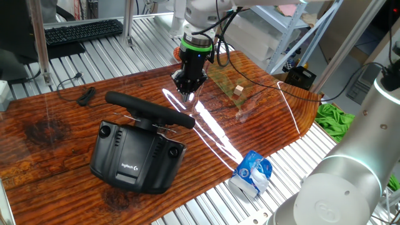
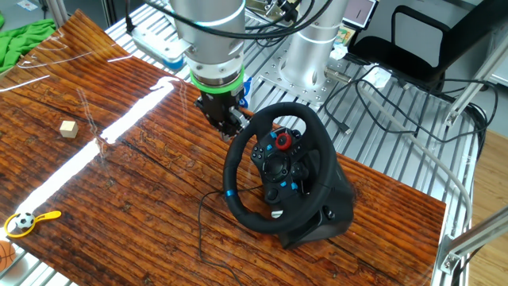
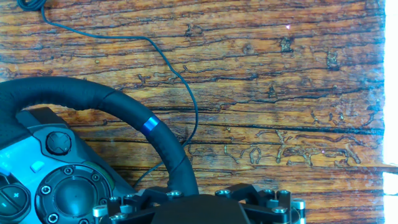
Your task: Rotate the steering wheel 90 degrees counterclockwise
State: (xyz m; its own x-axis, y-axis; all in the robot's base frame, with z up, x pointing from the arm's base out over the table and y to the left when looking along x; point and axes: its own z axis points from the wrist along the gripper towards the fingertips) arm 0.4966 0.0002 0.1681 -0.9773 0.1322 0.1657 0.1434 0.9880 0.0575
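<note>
The steering wheel (image 1: 150,109) stands on its bulky black Logitech base (image 1: 134,159) on the wooden table. Its rim (image 2: 238,202) faces one fixed camera, with the blue rim mark at the lower left (image 2: 230,193). My gripper (image 2: 228,125) points down just beside the rim's upper left, fingers close together and holding nothing. I cannot tell whether it touches the rim. In the other fixed view the gripper (image 1: 187,90) is just past the rim's right end. In the hand view the rim (image 3: 93,93) curves under the gripper body (image 3: 199,208); the fingertips are hidden.
A small wooden block (image 1: 238,90) lies to the right of the gripper. A blue-white packet (image 1: 252,173) sits at the table's near edge. A thin black cable (image 3: 180,81) runs across the wood by the wheel. A keyboard (image 1: 83,31) lies far left, and a toy football (image 2: 28,221) at a corner.
</note>
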